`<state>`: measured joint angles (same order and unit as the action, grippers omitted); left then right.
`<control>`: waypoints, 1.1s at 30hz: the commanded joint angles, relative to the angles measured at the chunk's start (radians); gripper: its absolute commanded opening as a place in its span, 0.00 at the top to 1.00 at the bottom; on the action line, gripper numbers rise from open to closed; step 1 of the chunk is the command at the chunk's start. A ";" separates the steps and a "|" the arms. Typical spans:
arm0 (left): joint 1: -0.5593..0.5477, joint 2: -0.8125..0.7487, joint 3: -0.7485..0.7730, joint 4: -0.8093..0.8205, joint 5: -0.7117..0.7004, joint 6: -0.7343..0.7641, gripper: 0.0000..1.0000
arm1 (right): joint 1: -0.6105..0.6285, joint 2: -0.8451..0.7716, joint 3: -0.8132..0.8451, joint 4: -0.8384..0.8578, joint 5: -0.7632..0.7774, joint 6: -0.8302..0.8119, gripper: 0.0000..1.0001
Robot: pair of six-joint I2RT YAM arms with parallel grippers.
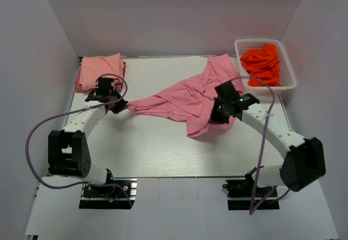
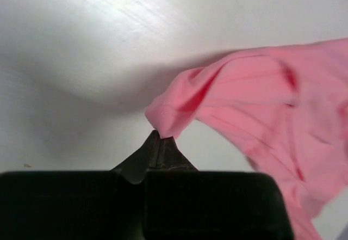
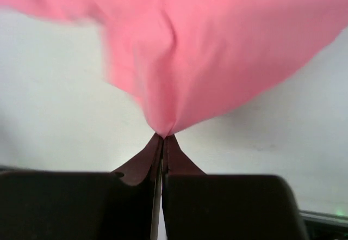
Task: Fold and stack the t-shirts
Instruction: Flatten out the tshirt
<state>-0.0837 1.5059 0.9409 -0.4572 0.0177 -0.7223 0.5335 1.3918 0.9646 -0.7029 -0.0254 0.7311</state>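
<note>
A rose pink t-shirt (image 1: 182, 99) stretches crumpled across the middle of the table, from left of centre up to the back right. My left gripper (image 1: 120, 105) is shut on its left corner; in the left wrist view the hem (image 2: 163, 121) is pinched at the closed tips (image 2: 161, 137). My right gripper (image 1: 216, 115) is shut on the shirt's right part; the right wrist view shows cloth (image 3: 217, 49) bunched into the closed tips (image 3: 163, 136). A paler salmon t-shirt (image 1: 99, 71) lies folded at the back left corner.
A white basket (image 1: 286, 82) at the back right holds orange cloth (image 1: 263, 63). White walls close in the table on three sides. The left arm's cable (image 1: 32, 136) loops out to the left.
</note>
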 commanded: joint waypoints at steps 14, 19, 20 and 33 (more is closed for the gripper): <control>0.006 -0.408 0.588 -0.130 0.026 0.060 1.00 | -0.053 -0.286 0.882 0.017 0.774 -0.369 1.00; 0.006 -0.427 0.743 -0.198 -0.087 0.049 1.00 | -0.050 -0.344 0.988 0.181 0.823 -0.540 1.00; 0.006 -0.440 0.768 -0.198 -0.096 0.049 1.00 | -0.046 -0.349 1.020 0.206 0.818 -0.588 1.00; -0.005 -0.555 1.001 -0.299 -0.055 0.020 1.00 | -0.046 -0.455 1.183 0.333 0.529 -0.726 1.00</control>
<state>-0.0891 1.0012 1.8904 -0.7296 -0.0151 -0.7006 0.4873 0.9657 2.1189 -0.4725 0.5774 0.0601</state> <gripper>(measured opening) 0.026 0.009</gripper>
